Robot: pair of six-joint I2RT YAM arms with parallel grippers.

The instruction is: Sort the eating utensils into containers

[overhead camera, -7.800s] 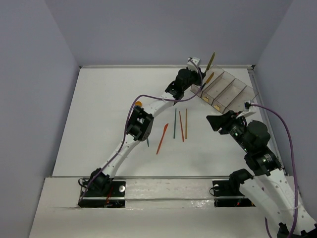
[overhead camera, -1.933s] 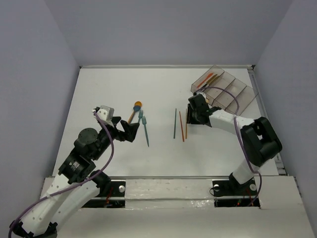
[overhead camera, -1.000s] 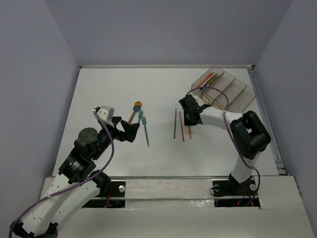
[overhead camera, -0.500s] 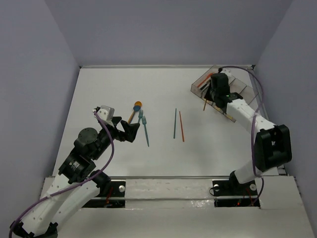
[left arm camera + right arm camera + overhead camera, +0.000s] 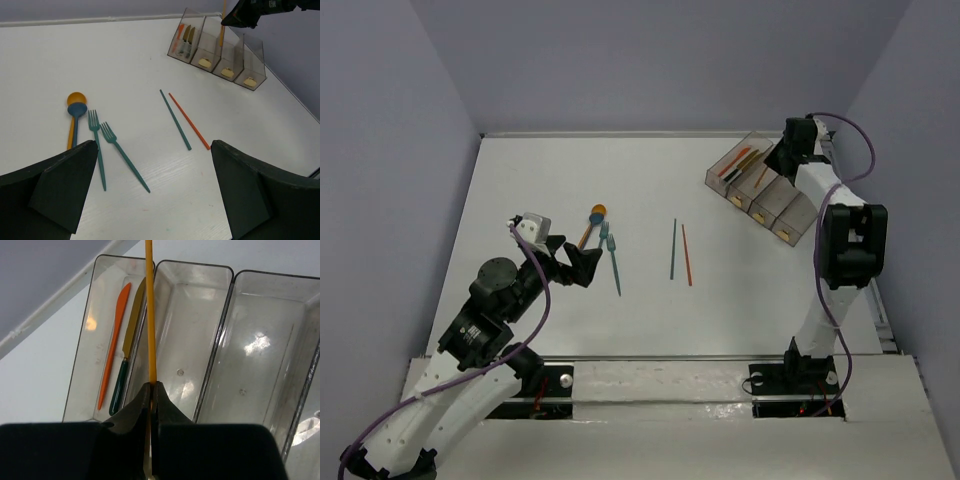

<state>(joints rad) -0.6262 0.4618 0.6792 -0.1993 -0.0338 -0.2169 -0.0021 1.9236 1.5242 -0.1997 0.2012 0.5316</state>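
My right gripper (image 5: pixel 152 386) is shut on an orange chopstick (image 5: pixel 149 315) that hangs over the containers (image 5: pixel 788 212), along the wall between the first and second bins. The first bin (image 5: pixel 92 335) holds an orange knife (image 5: pixel 114 352) and a yellow, dark-handled knife (image 5: pixel 131 340). The second bin (image 5: pixel 192 345) and third bin (image 5: pixel 265 355) hold nothing I can see. On the table lie a teal chopstick (image 5: pixel 673 249), a red chopstick (image 5: pixel 686 254), two teal forks (image 5: pixel 122 157), an orange spoon (image 5: pixel 76 97) and a blue spoon (image 5: pixel 77 109). My left gripper (image 5: pixel 582 266) stands open beside the forks, holding nothing.
The row of bins stands at the far right near the back wall and the table's right edge (image 5: pixel 848 215). The right arm (image 5: pixel 840 250) stretches along that edge. The loose utensils lie in two groups, mid-table and left of the middle.
My right gripper has lifted the orange chopstick from beside the other two chopsticks and carried it back and right, over the bins. The left arm has drawn back from the bins to the front left of the table.
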